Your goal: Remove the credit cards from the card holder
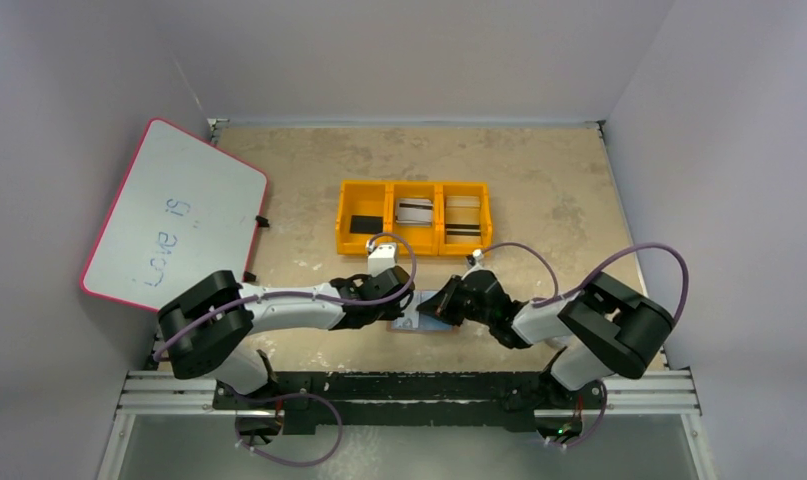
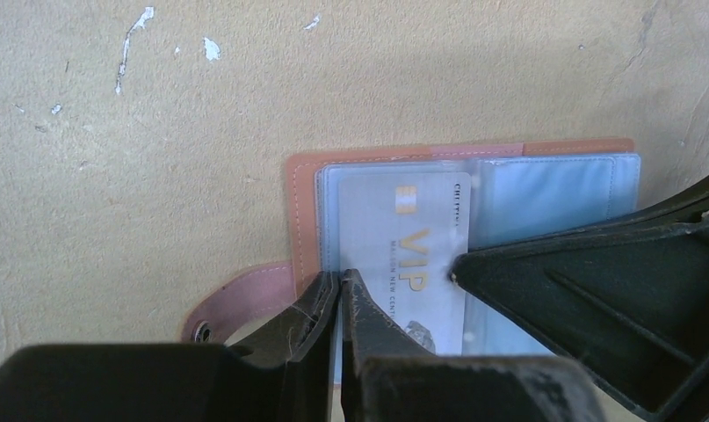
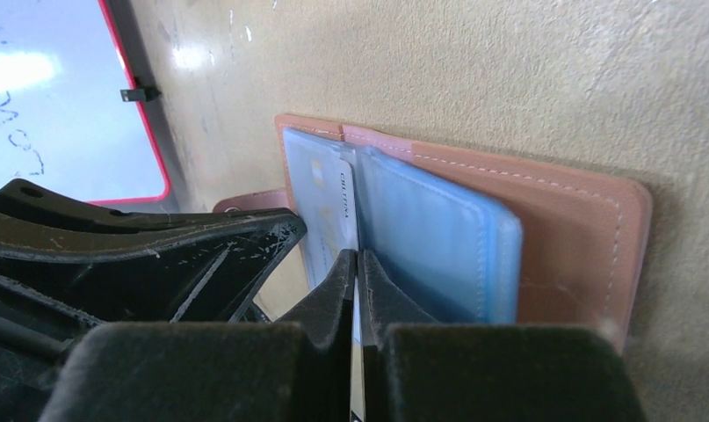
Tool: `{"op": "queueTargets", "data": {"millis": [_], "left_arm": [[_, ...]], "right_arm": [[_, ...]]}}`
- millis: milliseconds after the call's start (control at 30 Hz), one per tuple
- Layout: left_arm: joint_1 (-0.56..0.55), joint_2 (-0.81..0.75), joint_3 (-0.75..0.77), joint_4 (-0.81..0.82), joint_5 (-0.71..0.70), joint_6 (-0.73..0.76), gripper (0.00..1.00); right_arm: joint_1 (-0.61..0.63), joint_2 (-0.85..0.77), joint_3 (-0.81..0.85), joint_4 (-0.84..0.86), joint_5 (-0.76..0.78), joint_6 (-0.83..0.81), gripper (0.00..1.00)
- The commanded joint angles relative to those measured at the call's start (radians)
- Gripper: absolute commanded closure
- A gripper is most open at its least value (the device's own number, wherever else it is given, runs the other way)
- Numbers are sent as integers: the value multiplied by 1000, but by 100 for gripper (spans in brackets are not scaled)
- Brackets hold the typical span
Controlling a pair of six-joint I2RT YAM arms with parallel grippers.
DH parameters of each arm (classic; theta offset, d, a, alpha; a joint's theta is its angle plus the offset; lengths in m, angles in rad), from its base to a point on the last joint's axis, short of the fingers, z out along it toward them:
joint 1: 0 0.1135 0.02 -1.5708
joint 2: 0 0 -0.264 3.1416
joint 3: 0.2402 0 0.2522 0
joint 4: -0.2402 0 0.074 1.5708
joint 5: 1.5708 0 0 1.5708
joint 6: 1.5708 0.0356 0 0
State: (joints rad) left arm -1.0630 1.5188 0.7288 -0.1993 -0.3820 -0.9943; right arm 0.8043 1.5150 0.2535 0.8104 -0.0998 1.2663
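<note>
Credit card (image 2: 403,237): pinched, it appears, along its right edge by the right gripper (image 3: 358,264), jaws clenched. The left gripper (image 2: 340,286) is clamped on the card holder (image 2: 302,211) at its near-left sleeve edge. It lies open between both arms, equally close, long axis left to right; extraction would likely run rightward. It rests near-centre on a scuffed table (image 2: 157,176), with an orange tray (image 1: 341,215) farther off.

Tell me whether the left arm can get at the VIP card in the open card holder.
Probably yes: the left end effector is shut at the holder's left sleeve edge, beside the VIP card. The right end effector is shut on the card's right edge.
</note>
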Motion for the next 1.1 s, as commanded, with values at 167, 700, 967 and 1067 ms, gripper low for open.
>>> {"op": "queueTargets", "data": {"millis": [167,700,967,1067], "left_arm": [[-11,45,-18,-32,-21,-15,97],[-12,48,-11,-26,-17,-5,98],[-12,43,0,-24,0,7,99],[-12,41,1,-25,1,7,99]], "right_arm": [[4,-177,-47,-146,102,40,100],[-7,-265,-65,-214,97,-17,93],[-7,-171,-38,-100,54,3,75],[-7,-108,-30,-53,29,17,72]]}}
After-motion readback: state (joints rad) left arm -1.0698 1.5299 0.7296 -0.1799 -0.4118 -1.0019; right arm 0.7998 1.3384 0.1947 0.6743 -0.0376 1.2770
